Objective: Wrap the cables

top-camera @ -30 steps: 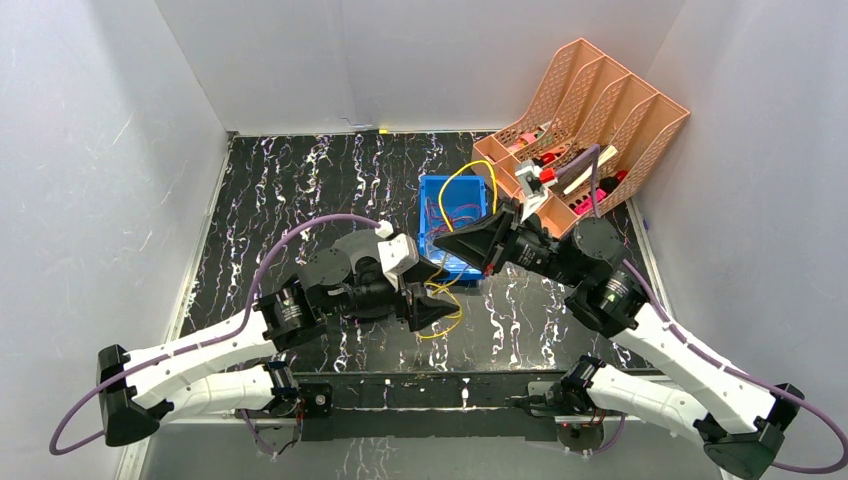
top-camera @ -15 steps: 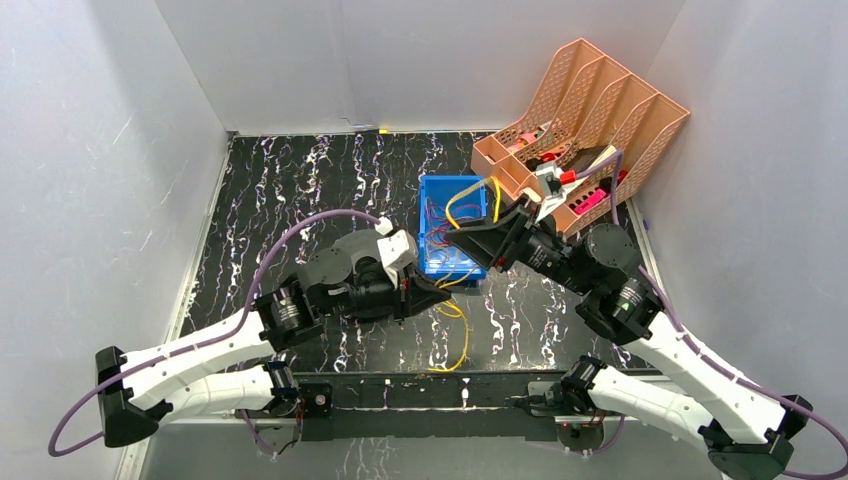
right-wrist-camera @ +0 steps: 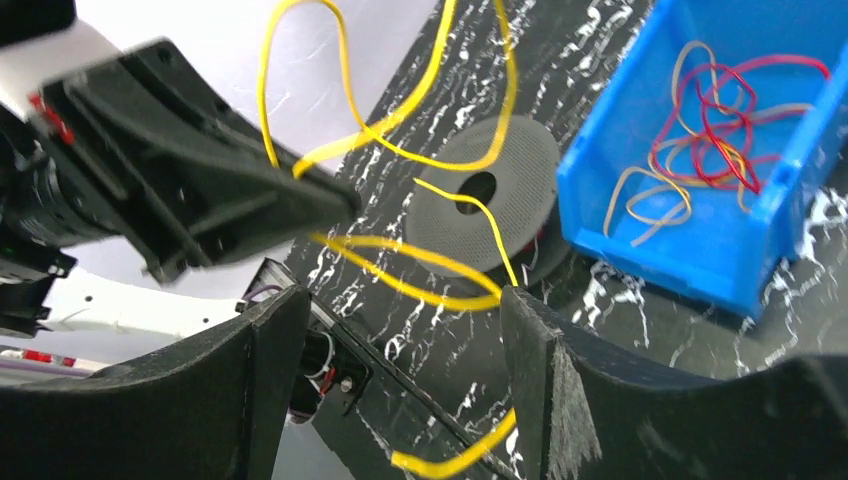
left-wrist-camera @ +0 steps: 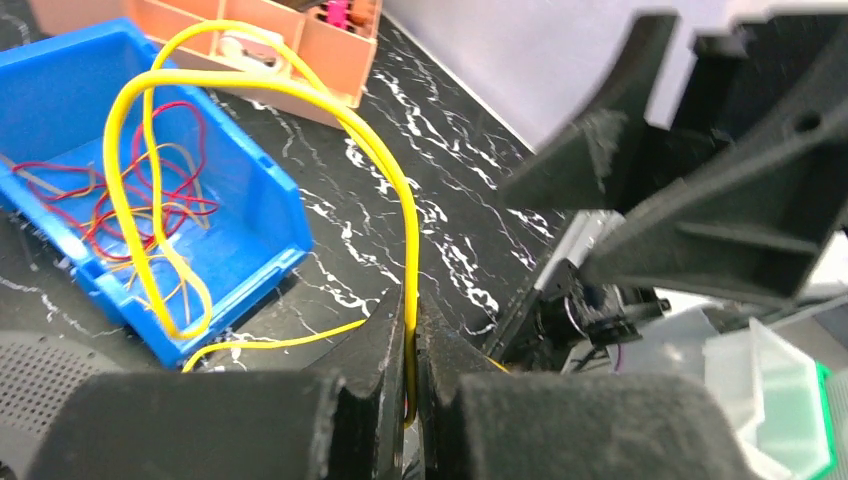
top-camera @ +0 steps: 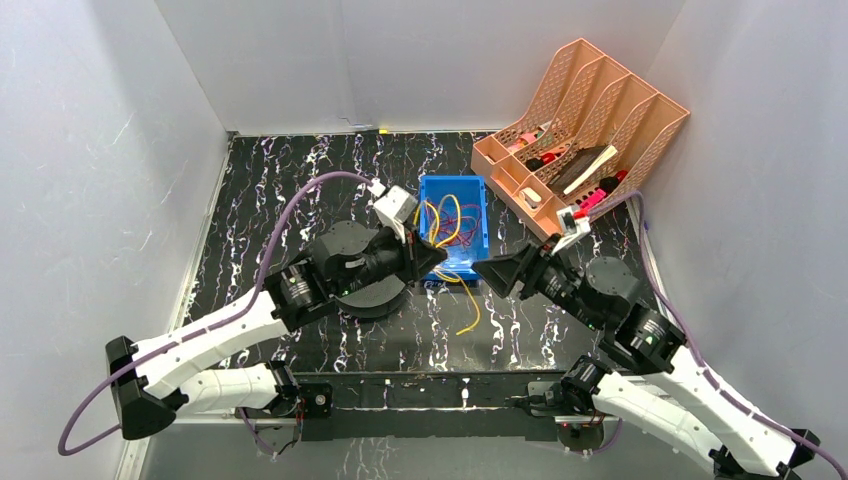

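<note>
Beside blue bin (top-camera: 455,179) | left gripper (left-wrist-camera: 412,370) pinching yellow cable (left-wrist-camera: 412,260) | right gripper (right-wrist-camera: 405,300) jaws spread wide

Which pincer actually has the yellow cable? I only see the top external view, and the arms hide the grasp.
Observer: The left pincer. Its wrist view shows it shut on the yellow cable, pinched tight.
Operator: And the right one?
Observer: The right pincer is wide open and clamps nothing. Loops of the cable hang loose in front of it.
Operator: What is that round thing under the left arm?
Observer: The right wrist view shows a flat perforated disc with a centre hole, beside the blue bin.
</note>
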